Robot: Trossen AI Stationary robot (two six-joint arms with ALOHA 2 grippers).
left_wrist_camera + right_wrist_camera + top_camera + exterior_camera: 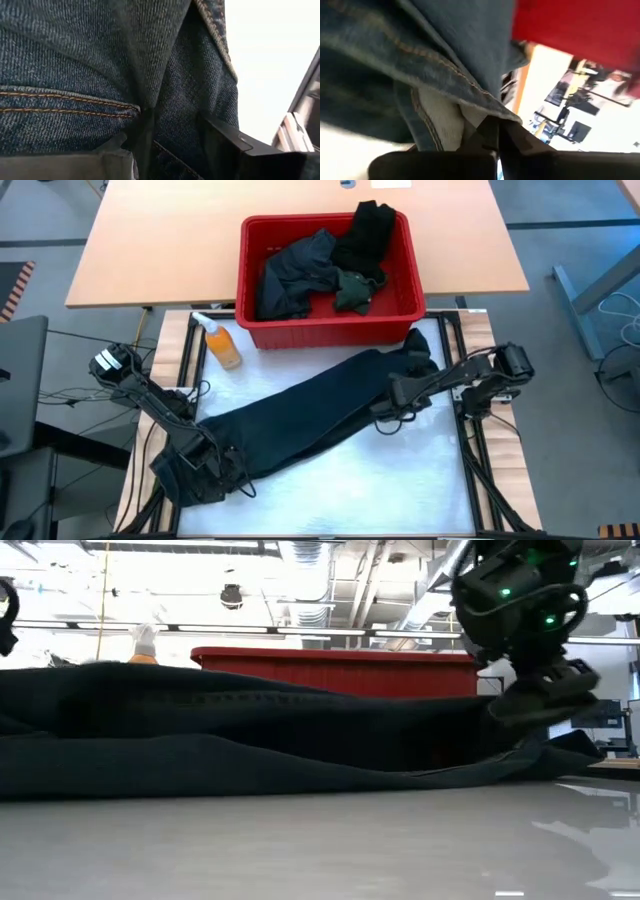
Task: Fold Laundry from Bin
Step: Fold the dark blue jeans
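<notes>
Dark navy jeans (pixel 310 410) lie stretched slantwise across the white table, from its near left to its far right by the bin. My left gripper (pixel 205 455) is part open at their near-left end, where denim fills the left wrist view (pixel 100 65). My right gripper (pixel 395 393) is shut on their far-right part and also shows in the low view (pixel 540 700). The red slotted bin (pixel 330 330) stands at the far edge. It holds several dark garments (pixel 300 275), and a black piece (pixel 365 235) hangs over its far rim. My left gripper has its two fingers (pixel 230 145) apart at the denim, beside an orange-stitched seam at the jeans' near-left end. That end rests low on the table. My right gripper pinches a stitched edge of the jeans (pixel 490 107) at its fingertips (pixel 495 137), with the pale inner side showing beside it. It comes from the table's right. The edge (pixel 520 710) is raised slightly and the rest of the jeans lies on the table.
A small orange bottle (pixel 222 345) stands at the table's far left, next to the bin's near-left corner. Bare white tabletop (pixel 380 480) lies toward the near right. A wooden desk (pixel 160 240) stands beyond the bin.
</notes>
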